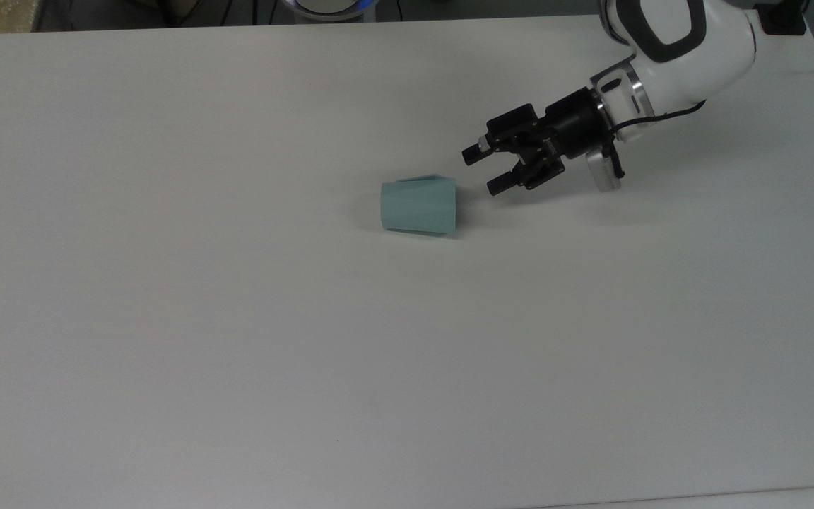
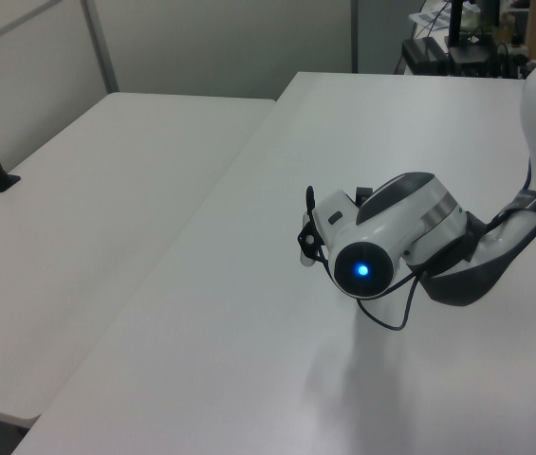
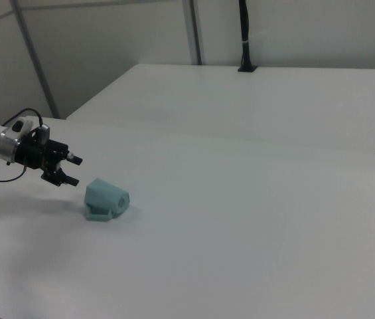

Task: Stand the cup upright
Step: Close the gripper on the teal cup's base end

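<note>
The white table (image 1: 237,353) lies bare on every side of the cup (image 1: 419,206), with wide open surface running to the top view's left and toward its near edge; its far edge runs along the top of the top view, and its right edge slants down the top view's upper right corner. The cup lies on its side near the middle of the table, its wider rim end toward the top view's right and its narrower base toward the top view's left. In the right view the cup (image 3: 105,200) rests with its small handle against the tabletop. The gripper (image 1: 483,168) sits low over the table just to the top view's right of the cup's rim, apart from it, its two black fingers spread with a clear gap between them and nothing held. The arm (image 1: 675,42) reaches in from the top view's upper right corner, its wrist laid nearly level so the fingers point at the cup's rim end. In the left view the arm's white body (image 2: 391,237) — a blue light glowing on it — stands in front of the cup. In the right view a second white table (image 3: 240,100) stands beyond the first, with a black post (image 3: 245,33) at its far edge.
</note>
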You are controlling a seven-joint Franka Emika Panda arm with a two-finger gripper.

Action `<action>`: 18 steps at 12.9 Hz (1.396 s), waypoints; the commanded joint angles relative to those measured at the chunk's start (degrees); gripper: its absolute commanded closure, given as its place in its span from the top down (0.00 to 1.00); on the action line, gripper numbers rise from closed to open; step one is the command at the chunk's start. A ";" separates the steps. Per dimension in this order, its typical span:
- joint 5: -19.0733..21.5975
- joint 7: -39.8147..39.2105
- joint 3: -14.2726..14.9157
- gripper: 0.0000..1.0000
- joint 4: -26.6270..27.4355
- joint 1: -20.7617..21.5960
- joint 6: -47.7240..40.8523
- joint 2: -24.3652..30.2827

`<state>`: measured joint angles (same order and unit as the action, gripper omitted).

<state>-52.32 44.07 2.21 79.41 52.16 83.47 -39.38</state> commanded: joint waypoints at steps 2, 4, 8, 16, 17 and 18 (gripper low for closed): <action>-2.17 0.76 0.34 1.00 0.31 -1.88 2.48 -2.10; -2.35 0.67 0.34 0.98 0.57 -3.37 3.62 -3.07; -3.14 1.02 0.34 0.75 2.77 -4.17 3.54 -3.07; -4.90 6.30 0.34 0.00 7.95 -4.08 3.54 -3.15; -4.90 6.30 0.34 0.00 8.30 -4.08 3.54 -3.15; -4.90 6.30 0.34 0.00 8.22 -4.08 3.28 -3.24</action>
<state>-59.19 47.07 2.61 84.50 48.23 83.95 -42.55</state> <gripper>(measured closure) 0.868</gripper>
